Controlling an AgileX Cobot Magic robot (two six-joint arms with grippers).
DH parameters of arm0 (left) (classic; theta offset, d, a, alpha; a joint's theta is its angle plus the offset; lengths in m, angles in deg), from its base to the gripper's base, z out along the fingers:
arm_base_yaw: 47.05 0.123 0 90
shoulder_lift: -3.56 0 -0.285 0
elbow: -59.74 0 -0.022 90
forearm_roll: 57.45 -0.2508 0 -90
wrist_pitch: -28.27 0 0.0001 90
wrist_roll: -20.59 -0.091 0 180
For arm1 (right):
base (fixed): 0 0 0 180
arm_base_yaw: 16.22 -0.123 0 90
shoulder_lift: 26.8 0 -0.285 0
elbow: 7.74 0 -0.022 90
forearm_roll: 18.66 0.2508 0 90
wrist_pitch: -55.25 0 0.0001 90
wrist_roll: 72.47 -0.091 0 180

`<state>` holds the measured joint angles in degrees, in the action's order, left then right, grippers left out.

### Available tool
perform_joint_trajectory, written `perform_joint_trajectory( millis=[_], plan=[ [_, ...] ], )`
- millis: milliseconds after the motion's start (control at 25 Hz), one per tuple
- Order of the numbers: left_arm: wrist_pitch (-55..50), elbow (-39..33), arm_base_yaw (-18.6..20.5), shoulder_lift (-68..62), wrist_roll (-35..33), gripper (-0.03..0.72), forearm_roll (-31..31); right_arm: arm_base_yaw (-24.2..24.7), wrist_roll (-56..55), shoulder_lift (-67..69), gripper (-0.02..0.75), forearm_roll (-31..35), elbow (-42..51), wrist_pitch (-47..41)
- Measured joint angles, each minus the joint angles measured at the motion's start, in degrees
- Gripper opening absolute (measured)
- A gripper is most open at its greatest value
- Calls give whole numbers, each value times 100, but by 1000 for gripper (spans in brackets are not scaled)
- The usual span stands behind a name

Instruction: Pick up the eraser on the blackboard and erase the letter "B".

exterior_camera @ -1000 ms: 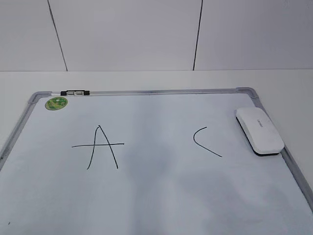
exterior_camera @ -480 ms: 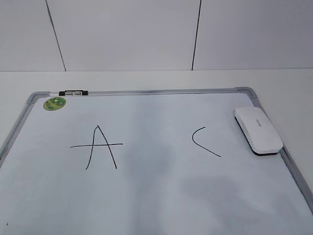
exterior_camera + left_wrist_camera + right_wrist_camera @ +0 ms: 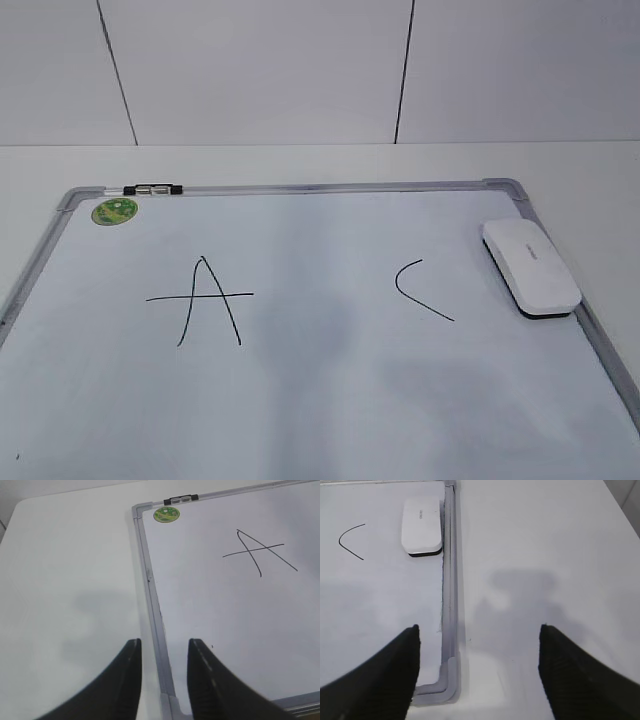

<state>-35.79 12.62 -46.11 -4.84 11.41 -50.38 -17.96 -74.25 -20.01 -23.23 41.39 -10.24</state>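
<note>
The white eraser (image 3: pixel 531 267) lies on the blackboard (image 3: pixel 300 420) against its right frame, beside the "C" (image 3: pixel 422 290); it also shows in the right wrist view (image 3: pixel 422 526). The board carries an "A" (image 3: pixel 205 300) and the "C". No letter "B" shows between them; that area is blank with a faint grey smudge. My right gripper (image 3: pixel 479 645) is open and empty, above the board's near right corner. My left gripper (image 3: pixel 164 650) is open and empty, above the board's left frame (image 3: pixel 150 590). Neither gripper shows in the exterior view.
A small black-and-clear marker (image 3: pixel 153 188) rests on the top frame next to a round green sticker (image 3: pixel 114 211). White table surrounds the board; a white panelled wall stands behind.
</note>
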Motion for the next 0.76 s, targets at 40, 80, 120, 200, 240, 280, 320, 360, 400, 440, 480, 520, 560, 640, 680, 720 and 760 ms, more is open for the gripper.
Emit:
perform_joint_trajectory(
  millis=[40, 80, 120, 200, 240, 280, 320, 360, 400, 440, 480, 520, 560, 640, 680, 720, 760],
  plan=[
    [0, 0, 0, 0, 0, 234, 14, 10, 0, 0, 588, 0, 0, 0],
    [0, 0, 0, 0, 0, 234, 14, 10, 0, 0, 588, 0, 0, 0],
    [0, 0, 0, 0, 0, 234, 14, 10, 0, 0, 588, 0, 0, 0],
    [0, 0, 0, 0, 0, 234, 14, 14, 0, 0, 588, 0, 0, 0],
    [0, 0, 0, 0, 0, 234, 14, 14, 0, 0, 588, 0, 0, 0],
    [0, 0, 0, 0, 0, 234, 14, 14, 0, 0, 588, 0, 0, 0],
    [0, 0, 0, 0, 0, 234, 14, 14, 0, 0, 588, 0, 0, 0],
    [0, 0, 0, 0, 0, 234, 14, 14, 0, 0, 603, 11, 0, 0],
    [0, 0, 0, 0, 0, 234, 14, 14, 0, 0, 598, 11, 0, 0],
    [0, 0, 0, 0, 0, 234, 14, 14, 0, 0, 594, 11, 0, 0],
    [0, 0, 0, 0, 0, 234, 14, 14, 0, 0, 591, 11, 0, 0],
    [0, 0, 0, 0, 0, 234, 14, 14, -4, 0, 589, 11, 0, 0],
    [0, 0, 0, 0, 0, 234, 14, 14, -4, 0, 589, 11, 0, 0],
    [0, 0, 0, 0, 0, 234, 14, 14, -4, 0, 589, 11, 0, 0],
    [0, 0, 0, 0, 0, 234, 14, 14, -4, 0, 589, 11, 0, 0],
    [0, 0, 0, 0, 0, 234, 14, 14, -4, 0, 589, 11, 0, 0],
    [0, 0, 0, 0, 0, 234, 14, 14, -4, 0, 589, 11, 0, 0]
  ],
)
